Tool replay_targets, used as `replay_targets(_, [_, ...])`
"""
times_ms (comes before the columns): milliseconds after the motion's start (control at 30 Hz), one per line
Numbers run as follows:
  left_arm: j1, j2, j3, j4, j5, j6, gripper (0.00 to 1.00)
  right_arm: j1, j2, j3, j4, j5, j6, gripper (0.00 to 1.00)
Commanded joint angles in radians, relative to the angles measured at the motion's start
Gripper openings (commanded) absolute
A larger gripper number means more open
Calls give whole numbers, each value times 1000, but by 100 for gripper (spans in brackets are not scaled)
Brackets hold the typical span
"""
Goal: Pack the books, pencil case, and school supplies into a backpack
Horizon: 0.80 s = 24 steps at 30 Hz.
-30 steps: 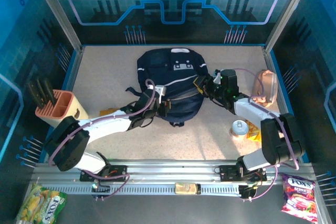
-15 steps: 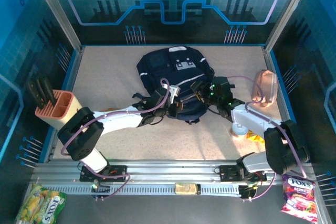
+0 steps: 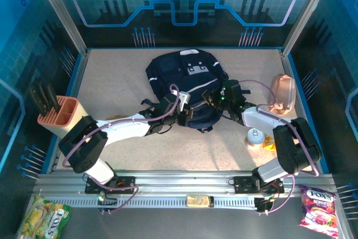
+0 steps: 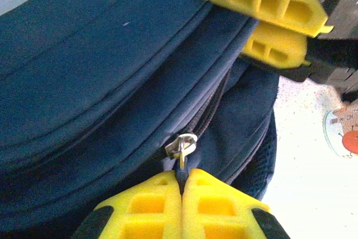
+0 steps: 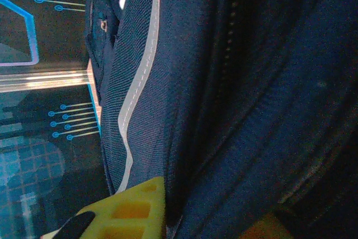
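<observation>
The backpack (image 3: 184, 76) lay flat around the middle of the bench (image 3: 112, 76), its top end toward the far wall and its straps lying on the bench by its lower end. Both arms reached in over its lower half from either side.

The left fingers (image 3: 186, 116) were pressed fully together at the near edge of the bag. In the left wrist view they (image 4: 187, 180) were clamped on the small metal zip pull (image 4: 182, 145), which stood up from the line of the zip between two dark folds of cloth.

The right fingers (image 3: 211, 98) sat just beyond, on the bag's right side, close to the left pair but not touching it. From the left wrist camera they (image 4: 263, 29) stood nearly closed at the edge of the fabric. In the right wrist view navy cloth ran between them, so they seemed to be pinching a fold of the backpack, though the contact itself was hard to make out. A pale stripe (image 5: 140, 76) curved along the bag in that view.

The pencil case (image 3: 283, 94) rested by the right edge of the bench, well apart from the bag. A small round tub (image 3: 255, 136) stood nearer the right arm. A pink knife rack (image 3: 60, 115) stood at the left edge.
</observation>
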State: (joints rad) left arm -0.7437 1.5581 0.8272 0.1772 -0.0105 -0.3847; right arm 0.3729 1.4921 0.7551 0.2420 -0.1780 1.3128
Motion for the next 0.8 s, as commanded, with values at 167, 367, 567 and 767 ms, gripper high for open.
replay_targets(167, [142,-133,-114,-81,61,69,0,-89,-111,22,-32,-42,-98,15])
replay_targets(367, [235,-132,-81,-176,45,119,0,-110,-132,41,-62,-85,-138,15])
replay_targets(567, [348,-60,32,-201,60,76,0,-105,-94,75,-62,-164,-167,15])
replay_targets(767, [418,66,194,-262,43,36,1,-97,-67,85,-51,-209,-179,15])
